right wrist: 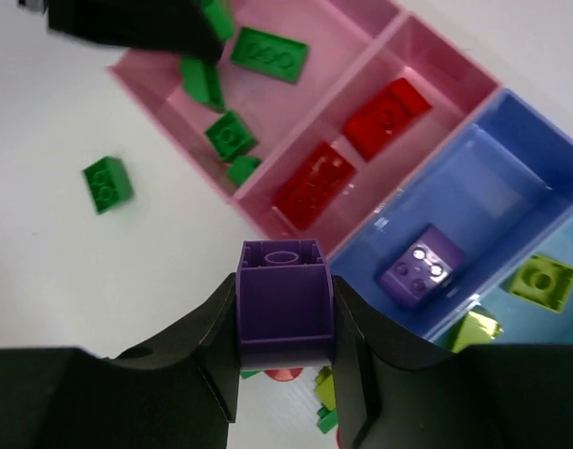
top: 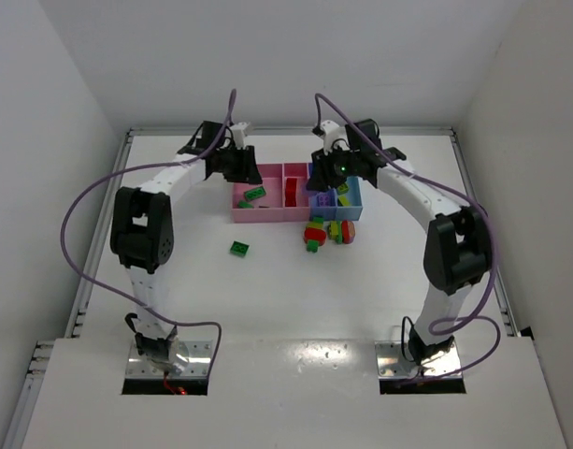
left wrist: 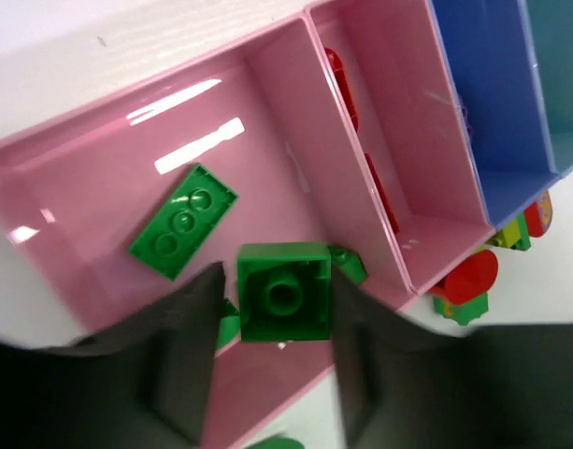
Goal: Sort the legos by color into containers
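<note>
**Blocks poised over bins**

A green block (left wrist: 284, 292) is being released by the left gripper (left wrist: 279, 313), directly over the wide pink bin (left wrist: 90, 192). A purple block (right wrist: 284, 301), pinched by the right gripper (right wrist: 284, 323), has its blue-violet bin (right wrist: 515, 182) ahead and rightward.

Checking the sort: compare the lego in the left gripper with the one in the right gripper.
The left gripper is releasing a green lego; the right gripper holds a purple lego. The green lego hangs over the wide pink bin; the purple lego hangs near the blue-violet bin. Only the green one has its hollow underside toward the wrist camera.
</note>
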Robot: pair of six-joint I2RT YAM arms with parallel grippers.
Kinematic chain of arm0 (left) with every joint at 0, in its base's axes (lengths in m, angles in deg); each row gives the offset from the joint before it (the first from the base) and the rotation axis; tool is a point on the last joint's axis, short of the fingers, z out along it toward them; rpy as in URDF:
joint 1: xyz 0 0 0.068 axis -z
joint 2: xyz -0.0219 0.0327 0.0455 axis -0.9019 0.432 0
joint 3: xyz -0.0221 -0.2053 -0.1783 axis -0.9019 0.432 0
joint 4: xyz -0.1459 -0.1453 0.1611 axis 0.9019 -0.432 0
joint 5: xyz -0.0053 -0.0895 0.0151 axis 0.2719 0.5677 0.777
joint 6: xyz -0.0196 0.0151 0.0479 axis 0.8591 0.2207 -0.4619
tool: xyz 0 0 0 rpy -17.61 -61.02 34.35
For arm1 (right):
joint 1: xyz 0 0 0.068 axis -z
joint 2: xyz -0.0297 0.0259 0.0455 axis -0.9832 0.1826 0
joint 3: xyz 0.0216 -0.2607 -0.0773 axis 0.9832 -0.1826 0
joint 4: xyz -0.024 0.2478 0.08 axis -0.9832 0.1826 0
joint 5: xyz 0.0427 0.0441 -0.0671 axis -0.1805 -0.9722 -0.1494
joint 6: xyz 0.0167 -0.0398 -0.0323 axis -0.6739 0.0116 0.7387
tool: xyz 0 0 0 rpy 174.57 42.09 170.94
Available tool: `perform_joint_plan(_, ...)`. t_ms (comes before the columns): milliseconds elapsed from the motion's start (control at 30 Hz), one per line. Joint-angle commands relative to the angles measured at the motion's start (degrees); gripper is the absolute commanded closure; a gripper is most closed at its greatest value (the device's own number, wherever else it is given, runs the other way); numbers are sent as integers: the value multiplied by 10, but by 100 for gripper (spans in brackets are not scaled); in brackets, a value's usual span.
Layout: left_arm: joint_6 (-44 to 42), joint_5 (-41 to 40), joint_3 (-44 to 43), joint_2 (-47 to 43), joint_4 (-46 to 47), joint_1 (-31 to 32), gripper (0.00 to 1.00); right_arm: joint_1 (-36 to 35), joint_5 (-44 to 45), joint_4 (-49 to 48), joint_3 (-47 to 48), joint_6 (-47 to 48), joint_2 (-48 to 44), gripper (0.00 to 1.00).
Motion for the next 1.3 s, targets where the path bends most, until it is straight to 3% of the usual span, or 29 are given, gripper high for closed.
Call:
perform_joint_plan(0,8,-30,-36,16,-3,25,45,-1,72,-27,26,-12,16,100)
perform_joint_plan(100,8,-36,-56,37,-3,31,22,-1,99,-27,44,-12,42,100)
perform_joint_plan(200,8,-36,-70,44,-3,31,22,-1,141,-33,62,-12,73,100)
perform_joint_plan(400,8,-11,-64,-26,-11,31,17,-1,193,-38,92,-12,122,100)
perform_joint_plan(433,0,8,-58,-40,-11,31,0,-1,202,-38,100,-12,128,99)
perform_joint_plan(467,0,8,-33,-55,-16,31,0,-1,208,-45,106,-12,138,98)
perform_joint_plan(500,0,13,-18,-70,-16,23,0,-1,214,-46,113,-12,143,90)
perform_joint_plan(567,0,68,33,-113,-8,-2,0,-1,220,-46,114,-7,150,80)
perform_joint_plan(600,7,84,47,-125,-8,-10,0,-1,230,-51,114,-7,150,58)
perform_joint_plan(667,-20,131,73,-157,-8,-24,0,-1,238,-51,114,-7,150,42)
perform_joint_plan(700,-73,139,114,-186,-21,-30,0,-1,244,-51,114,-7,150,30)
perform_joint_plan(867,-164,49,221,-293,-50,2,0,-1,232,-51,114,-12,126,22)
perform_joint_plan(933,-239,27,262,-329,-55,11,5,-1,223,-51,107,-19,97,22)
perform_joint_plan(1067,-375,39,335,-366,-94,22,22,4,192,-51,92,-32,40,22)
perform_joint_plan(1267,-555,86,356,-346,-122,22,23,23,157,-39,49,-32,-15,22)
